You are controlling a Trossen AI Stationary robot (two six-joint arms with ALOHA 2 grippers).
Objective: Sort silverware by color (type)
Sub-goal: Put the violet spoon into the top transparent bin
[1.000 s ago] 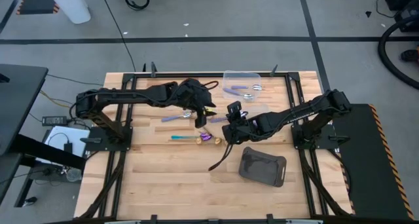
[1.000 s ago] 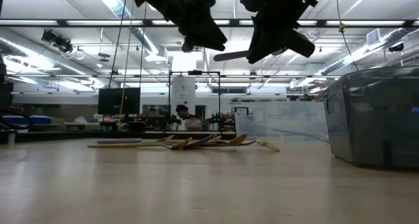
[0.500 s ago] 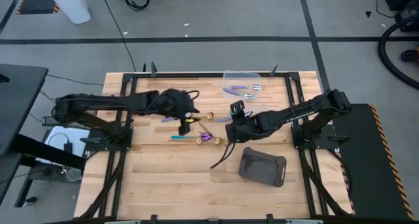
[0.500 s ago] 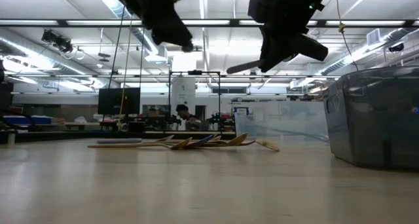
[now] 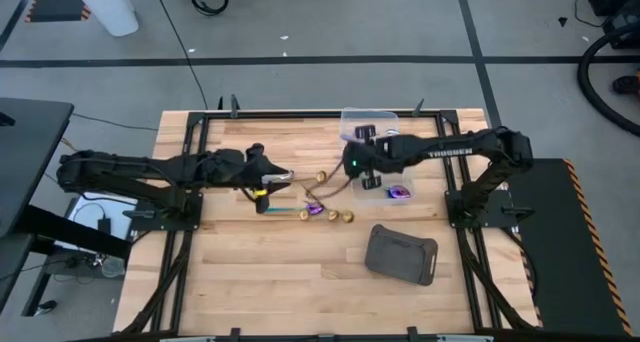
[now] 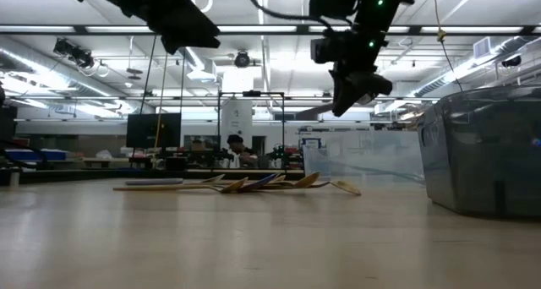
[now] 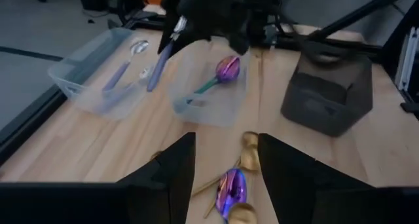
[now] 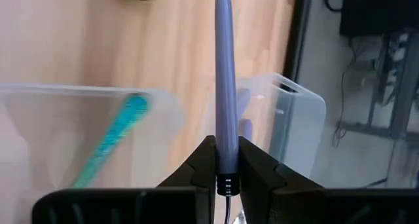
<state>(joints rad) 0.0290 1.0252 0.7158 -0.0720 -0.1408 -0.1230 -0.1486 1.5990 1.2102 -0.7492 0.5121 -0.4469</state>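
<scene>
- Over the two clear tubs near the far edge of the wooden table, the right gripper has its fingers clamped on a lilac-handled spoon, whose handle sticks straight out past them.
- The far tub holds lilac-handled spoons.
- The near tub holds one rainbow spoon with a teal handle.
- Toward the table's middle, the left gripper hangs above the table with its fingers apart and nothing between them.
- Loose pieces lie on the wood just ahead of the left gripper: gold spoons and another rainbow piece with a teal handle.
- A dark grey tray sits on the near right part of the table, apart from the spoons.
- From table height, the loose pieces show as a low cluster well beneath both arms.
</scene>
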